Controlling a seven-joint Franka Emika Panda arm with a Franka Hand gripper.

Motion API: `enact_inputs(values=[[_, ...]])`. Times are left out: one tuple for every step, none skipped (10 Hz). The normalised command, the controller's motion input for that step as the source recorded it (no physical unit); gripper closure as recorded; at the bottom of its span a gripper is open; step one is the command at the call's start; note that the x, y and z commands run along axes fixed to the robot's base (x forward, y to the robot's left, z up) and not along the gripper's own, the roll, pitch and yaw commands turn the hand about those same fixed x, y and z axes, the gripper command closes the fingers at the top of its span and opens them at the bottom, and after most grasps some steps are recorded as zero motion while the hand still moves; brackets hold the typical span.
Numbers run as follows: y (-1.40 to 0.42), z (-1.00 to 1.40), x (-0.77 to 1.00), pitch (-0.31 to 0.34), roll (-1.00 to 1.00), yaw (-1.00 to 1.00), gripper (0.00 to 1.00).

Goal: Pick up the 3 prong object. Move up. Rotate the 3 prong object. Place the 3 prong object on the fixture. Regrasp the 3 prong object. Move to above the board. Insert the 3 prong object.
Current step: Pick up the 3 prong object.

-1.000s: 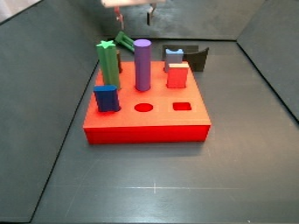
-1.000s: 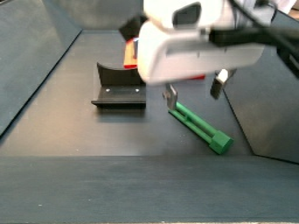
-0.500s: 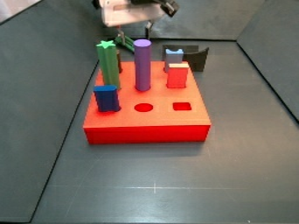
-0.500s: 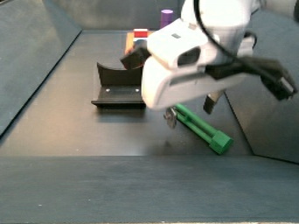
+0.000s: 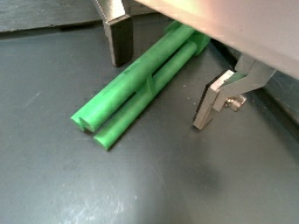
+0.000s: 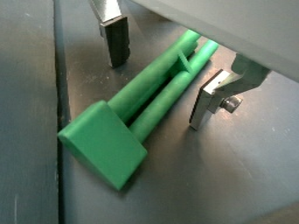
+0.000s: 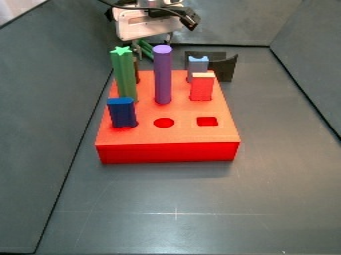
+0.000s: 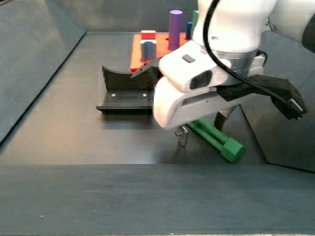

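The tool point(image 5: 163, 74) hangs low over the floor, its fingers point(image 6: 114, 39) spread wide on either side of the green peg point(image 6: 146, 101), not touching it.

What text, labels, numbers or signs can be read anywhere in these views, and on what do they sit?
None: no readable text.
The green piece, lying between the open gripper fingers, is plain.
The red board, its pegs, the fixture and the grey floor are unmarked.
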Motion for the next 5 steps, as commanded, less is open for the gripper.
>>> enact_inputs(values=[[0.0, 0.0, -0.09, 0.0, 0.0, 0.0, 0.0], [0.0, 0.0, -0.03, -0.004, 0.0, 0.0, 0.0], [0.0, 0.0, 0.0, 0.0, 0.0, 0.0, 0.0], [0.0, 0.0, 0.0, 0.0, 0.0, 0.0, 1.0], [0.0, 0.0, 0.0, 0.0, 0.0, 0.0, 1.0]])
